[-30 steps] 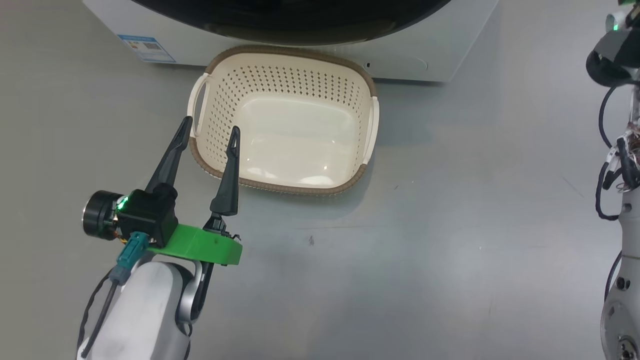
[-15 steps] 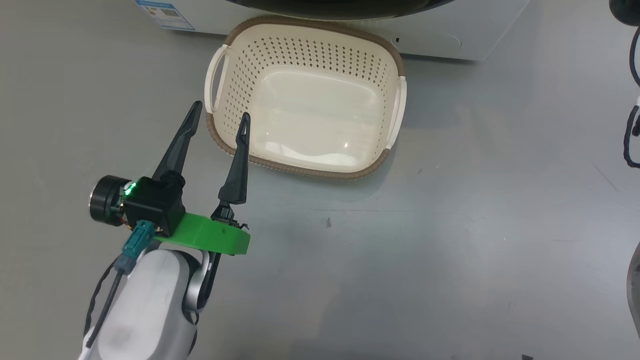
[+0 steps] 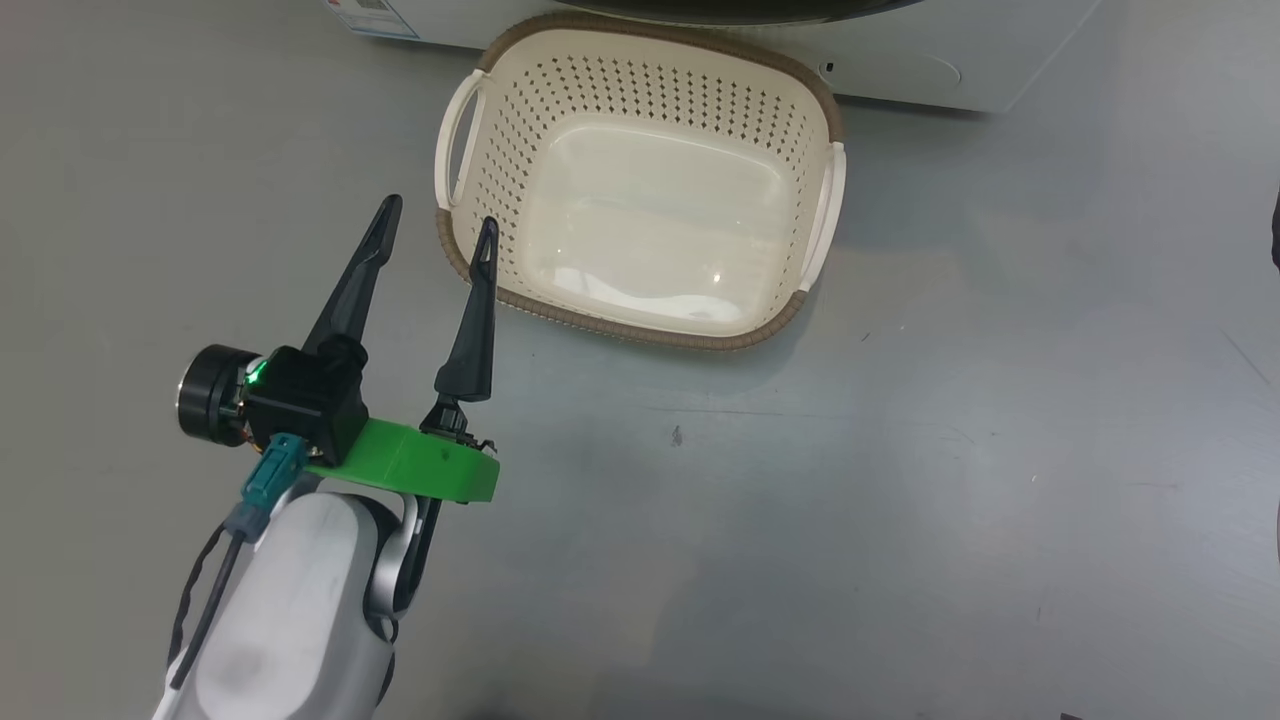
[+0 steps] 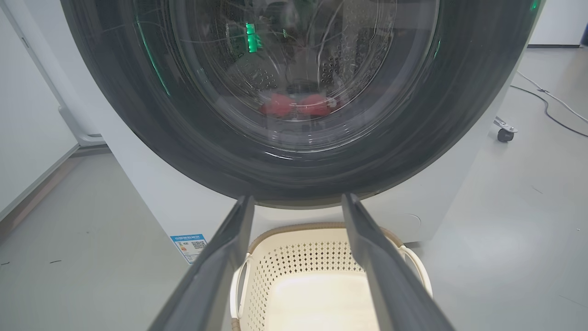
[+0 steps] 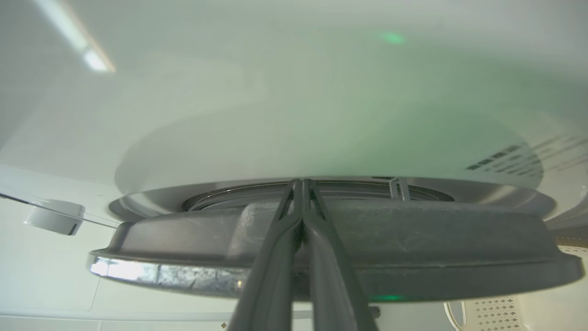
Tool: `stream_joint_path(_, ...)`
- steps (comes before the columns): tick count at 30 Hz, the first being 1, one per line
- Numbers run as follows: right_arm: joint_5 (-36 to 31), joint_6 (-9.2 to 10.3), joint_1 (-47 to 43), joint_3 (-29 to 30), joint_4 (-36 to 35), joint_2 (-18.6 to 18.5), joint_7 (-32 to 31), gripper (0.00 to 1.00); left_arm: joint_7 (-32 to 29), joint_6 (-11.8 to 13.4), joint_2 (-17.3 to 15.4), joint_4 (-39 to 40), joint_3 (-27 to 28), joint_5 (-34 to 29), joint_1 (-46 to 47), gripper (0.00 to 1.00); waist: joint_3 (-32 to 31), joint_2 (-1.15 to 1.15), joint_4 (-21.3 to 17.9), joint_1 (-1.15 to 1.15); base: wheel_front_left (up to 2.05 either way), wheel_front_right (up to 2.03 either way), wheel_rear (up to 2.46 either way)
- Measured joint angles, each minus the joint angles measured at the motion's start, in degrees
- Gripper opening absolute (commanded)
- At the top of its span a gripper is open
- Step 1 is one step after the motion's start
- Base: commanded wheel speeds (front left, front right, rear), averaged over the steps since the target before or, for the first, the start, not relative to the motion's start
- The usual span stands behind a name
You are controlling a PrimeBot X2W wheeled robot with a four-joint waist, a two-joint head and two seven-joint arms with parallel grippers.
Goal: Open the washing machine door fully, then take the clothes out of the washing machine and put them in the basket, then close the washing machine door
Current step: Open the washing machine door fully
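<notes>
Basket [image 3: 640,327] sits before the washing machine door [image 4: 115,115].
Left jaws gape beside its rim; right jaws, pressed together, reach the door's edge; red clothes [image 4: 298,105] behind glass.

The clothes [image 4: 296,105] are a red blur, perhaps two pieces.
</notes>
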State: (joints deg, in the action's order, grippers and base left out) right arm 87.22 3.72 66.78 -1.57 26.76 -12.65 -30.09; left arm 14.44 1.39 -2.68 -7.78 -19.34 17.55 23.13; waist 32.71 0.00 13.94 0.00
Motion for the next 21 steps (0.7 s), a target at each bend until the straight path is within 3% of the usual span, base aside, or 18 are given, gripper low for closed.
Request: stream_joint_path(21, 1.75, 0.53, 2.26, -1.19, 5.58, -2.32, -8.23, 0.0, 0.0, -0.26, 0.41, -0.68, 0.22, -0.25, 0.42, 1.0, -0.38, 0.0, 0.78, 0.0, 0.0, 0.0, 0.0)
